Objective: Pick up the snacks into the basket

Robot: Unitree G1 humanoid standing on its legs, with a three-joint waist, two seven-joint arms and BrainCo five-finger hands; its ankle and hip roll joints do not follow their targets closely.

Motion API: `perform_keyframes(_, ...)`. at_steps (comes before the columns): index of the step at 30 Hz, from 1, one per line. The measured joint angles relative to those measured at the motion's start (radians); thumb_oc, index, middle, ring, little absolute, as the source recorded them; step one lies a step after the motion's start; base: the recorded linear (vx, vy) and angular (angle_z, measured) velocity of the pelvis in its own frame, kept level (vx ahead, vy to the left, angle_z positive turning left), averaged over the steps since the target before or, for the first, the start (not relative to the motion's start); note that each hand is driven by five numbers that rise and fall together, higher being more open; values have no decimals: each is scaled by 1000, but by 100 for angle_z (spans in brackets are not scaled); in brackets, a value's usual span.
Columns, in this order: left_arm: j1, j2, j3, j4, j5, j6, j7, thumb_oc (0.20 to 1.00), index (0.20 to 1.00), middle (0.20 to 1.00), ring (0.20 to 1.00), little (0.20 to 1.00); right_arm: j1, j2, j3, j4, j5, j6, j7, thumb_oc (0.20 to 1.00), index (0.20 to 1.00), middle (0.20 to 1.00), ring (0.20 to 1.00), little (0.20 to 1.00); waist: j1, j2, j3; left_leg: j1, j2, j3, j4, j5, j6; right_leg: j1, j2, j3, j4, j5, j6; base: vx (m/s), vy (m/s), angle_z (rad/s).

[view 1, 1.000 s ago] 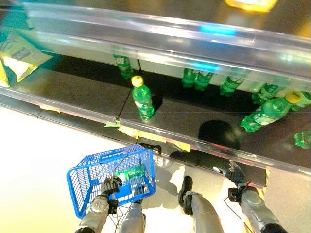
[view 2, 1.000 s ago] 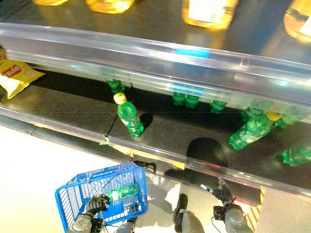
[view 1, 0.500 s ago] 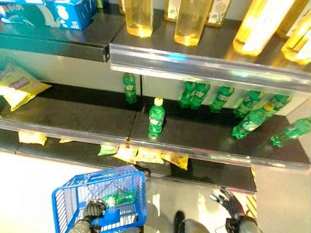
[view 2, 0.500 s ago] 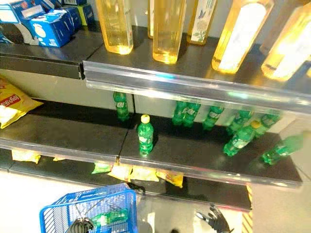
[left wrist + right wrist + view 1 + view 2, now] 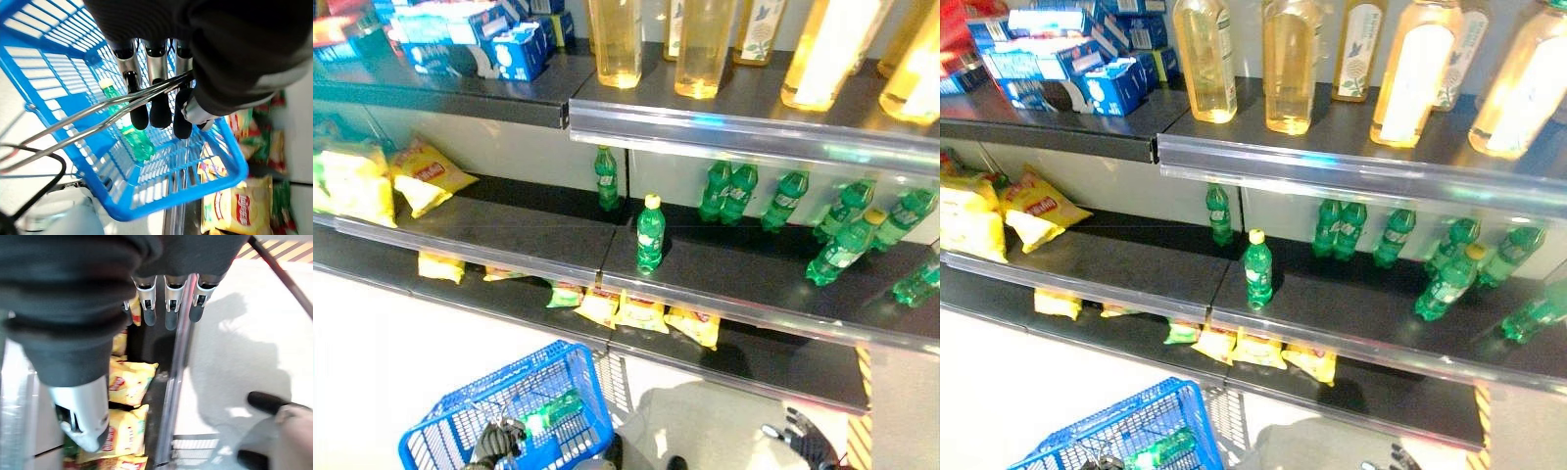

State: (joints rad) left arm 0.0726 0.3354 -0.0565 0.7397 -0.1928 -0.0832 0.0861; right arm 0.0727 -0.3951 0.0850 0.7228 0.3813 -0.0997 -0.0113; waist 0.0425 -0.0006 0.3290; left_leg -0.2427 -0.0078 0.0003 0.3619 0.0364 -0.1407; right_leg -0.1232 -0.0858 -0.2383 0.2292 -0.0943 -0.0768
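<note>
A blue wire basket [image 5: 514, 416] hangs low at the left, with a green bottle [image 5: 553, 409] lying inside it. My left hand [image 5: 497, 441] is shut on the basket's metal handle [image 5: 93, 120], fingers [image 5: 159, 105] curled over the wires. Small yellow snack bags [image 5: 641, 315] lie in a row on the bottom shelf, just beyond the basket. Larger yellow chip bags [image 5: 426, 176] sit on the middle shelf at the left. My right hand [image 5: 808, 446] is low at the right, open and holding nothing. In the right wrist view its fingers [image 5: 168, 308] point at the bottom shelf's snack bags [image 5: 129, 382].
A green bottle [image 5: 650, 233] stands alone on the middle shelf, with several more behind and to its right, all upright. Tall bottles of yellow liquid [image 5: 617, 39] and blue boxes [image 5: 460, 44] fill the top shelf. Clear rails [image 5: 744, 137] edge each shelf.
The camera has tilted up, so the top shelf and bottom-shelf snacks now show. My left hand keeps its hold on the basket handle. The right hand stays open.
</note>
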Motion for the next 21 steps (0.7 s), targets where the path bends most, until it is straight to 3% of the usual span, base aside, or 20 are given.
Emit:
perform_keyframes(5, -25, 0, 2, -5, -25, 1, 15, 200, 200, 200, 200, 200, -5, -4, -19, -7, -1, 6, -6, 1000, 1000, 1000, 1000, 1000, -39, 8, 1, 74, 113, -35, -125, -4, 15, -13, -11, 0, 3, -3, 32, 82, 184, 27)
perform_keyframes(7, -56, 2, 7, 9, -40, 0, 30, 200, 200, 200, 200, 200, -6, -8, -23, -1, -17, 16, -12, 1000, 1000, 1000, 1000, 1000, -52, 10, 2, 84, 174, -74, -215, -1, 7, -22, -13, 34, 9, -2, 56, 136, 403, 39)
perform_keyframes(9, -85, 5, 5, 30, -46, 0, 37, 200, 200, 200, 200, 200, 0, -11, -31, -1, -20, 19, -11, 1000, 1000, 1000, 1000, 1000, -55, 16, 3, 95, 232, -117, -283, -2, 6, -17, -10, 111, 20, -4, 86, 136, 472, 33)
perform_keyframes(10, -94, 6, 4, 30, -61, -1, 38, 200, 200, 200, 200, 200, -23, -16, -35, 3, -20, 19, -14, 1000, 1000, 1000, 1000, 1000, -51, 24, -1, 95, 251, -151, -301, -1, 6, -16, -15, 169, 22, -7, 124, 138, 516, 10)
perform_keyframes(11, -93, 6, 4, 31, -61, -1, 40, 200, 200, 200, 200, 200, -32, -18, -35, 8, -20, 19, -14, 1000, 1000, 1000, 1000, 1000, -50, 30, -3, 103, 246, -174, -305, -1, 8, -16, -18, 187, 21, -6, 147, 128, 465, -31)
perform_keyframes(12, -86, -9, -5, 35, -62, -1, 44, 200, 200, 200, 200, 200, -33, -35, -57, 6, -19, 17, -11, 1000, 1000, 1000, 1000, 1000, -47, 59, -6, 139, 259, -176, -285, 16, 23, -16, -32, 210, 28, 9, 195, 88, 321, -45)
perform_keyframes(13, -80, -17, -4, 42, -63, 0, 45, 200, 200, 200, 200, 200, -37, -34, -76, 3, -19, 12, -13, 1000, 1000, 1000, 1000, 1000, -45, 68, -6, 148, 259, -157, -277, -20, -80, -9, -47, 207, 30, 8, 219, 143, 422, -48)
perform_keyframes(14, -75, -5, 0, 42, -66, 3, 47, 200, 200, 200, 200, 200, -49, -21, -62, 24, -19, 16, -20, 1000, 1000, 1000, 1000, 1000, -38, 33, -8, 149, 216, -134, -271, -22, -82, -16, -97, 194, 35, 19, 223, 163, 517, -37)
perform_keyframes(15, -82, 21, -7, 45, -69, 2, 46, 200, 200, 200, 200, 200, -28, -1, -44, 21, -19, 16, -15, 1000, 1000, 1000, 1000, 1000, -12, -2, -15, 136, 170, -95, -229, -42, -48, -13, -161, 147, 13, 63, 229, 198, 689, -22)
perform_keyframes(16, -83, 22, 0, 62, -73, 1, 45, 200, 200, 200, 200, 200, -31, 16, -58, 26, -19, 18, -15, 1000, 1000, 1000, 1000, 1000, -6, -12, -20, 133, 145, -77, -206, -56, -23, -1, -200, 96, 23, 64, 213, 115, 519, -15)
perform_keyframes(17, -100, 35, -38, 69, -74, 8, 42, 200, 200, 200, 200, 200, 0, 35, -88, 47, -18, 20, -22, 1000, 1000, 1000, 1000, 1000, -14, -48, -34, 124, 81, -59, -138, -109, 10, 23, -241, 88, -3, 90, 217, 67, 507, 6)
perform_keyframes(18, -89, 43, -50, 67, -73, 7, 34, 200, 200, 200, 200, 200, -5, 38, -85, 51, -18, 21, -27, 1000, 1000, 1000, 1000, 1000, -2, -48, -35, 108, 79, -51, -123, -120, 23, 35, -266, 88, -12, 91, 222, 32, 488, -1)
perform_keyframes(19, -98, 51, -70, 69, -65, 7, 32, 200, 200, 200, 200, 200, 8, 47, -91, 50, -17, 16, -35, 1000, 1000, 1000, 1000, 1000, -14, -63, -42, 71, 37, -33, -48, -163, 50, 25, -295, 88, -16, 129, 208, 17, 495, 0)
perform_keyframes(20, -92, 61, -91, 64, -55, 5, 27, 200, 200, 200, 200, 200, -1, 51, -92, 49, -17, 17, -46, 1000, 1000, 1000, 1000, 1000, -16, -53, -46, 32, 42, -31, -7, -185, 72, 8, -311, 88, -17, 140, 205, 46, 598, -6)
perform_keyframes(21, -96, 71, -92, 64, -54, 6, 22, 200, 200, 200, 200, 200, -3, 67, -77, 49, -16, 22, -50, 1000, 1000, 1000, 1000, 1000, -30, -66, -48, 8, 31, 29, 24, -183, 86, -13, -312, 60, -38, 193, 168, 82, 658, -14)
